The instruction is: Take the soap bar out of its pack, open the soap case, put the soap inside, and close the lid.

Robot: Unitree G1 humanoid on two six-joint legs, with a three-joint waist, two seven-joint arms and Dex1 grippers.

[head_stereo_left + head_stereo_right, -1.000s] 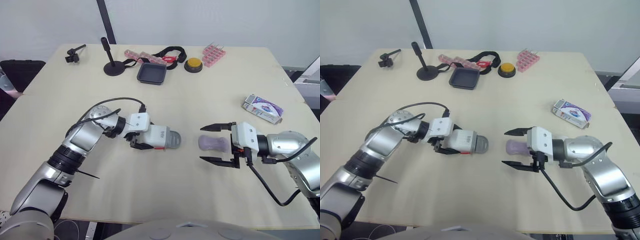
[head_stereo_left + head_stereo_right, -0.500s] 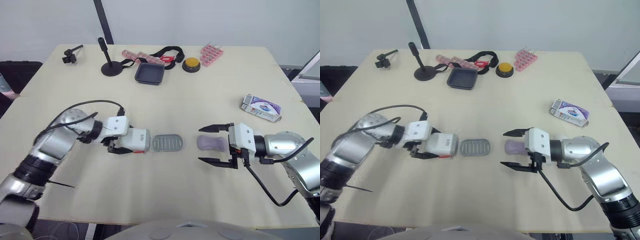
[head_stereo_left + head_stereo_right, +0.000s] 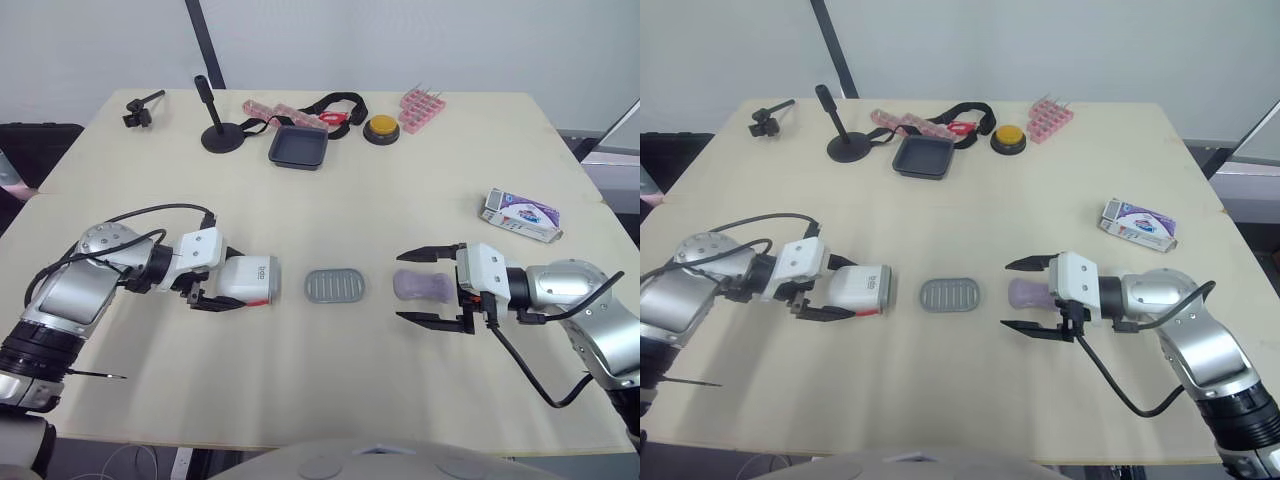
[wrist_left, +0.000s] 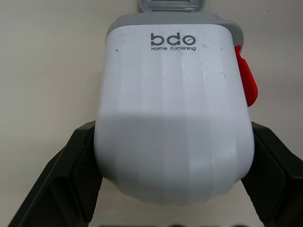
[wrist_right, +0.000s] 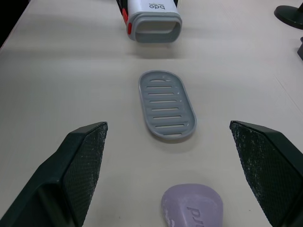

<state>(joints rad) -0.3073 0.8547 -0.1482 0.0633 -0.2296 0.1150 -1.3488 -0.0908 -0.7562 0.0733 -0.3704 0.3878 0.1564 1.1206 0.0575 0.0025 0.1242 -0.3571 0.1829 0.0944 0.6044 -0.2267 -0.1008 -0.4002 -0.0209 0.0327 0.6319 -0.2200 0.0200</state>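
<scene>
One soap (image 3: 425, 286), purple and bare, lies on the table between the two fingers of the right gripper (image 3: 405, 288), which stand wide, clear of it on both sides. One grey slatted tray (image 3: 335, 286) lies flat at 9 o'clock of the soap, near it but apart. One white case (image 4: 173, 109) with a grey rim and a red catch sits at 9 o'clock of the tray, its open mouth facing the tray; the left gripper (image 4: 174, 135) has its two fingers pressed on the sides of the case. One pack (image 3: 524, 216) lies at 2 o'clock of the soap, well apart.

Along the far edge there are one stand (image 3: 218, 130), one clamp (image 3: 140, 108), one black dish (image 3: 302, 146), one strap (image 3: 335, 104), one pink strip (image 3: 285, 112), one yellow button (image 3: 385, 127) and one pink rack (image 3: 427, 108).

The table (image 3: 330, 210) is pale beige and matt. Behind it is a plain light wall, with one dark pole (image 3: 195, 35) rising at 11 o'clock.
</scene>
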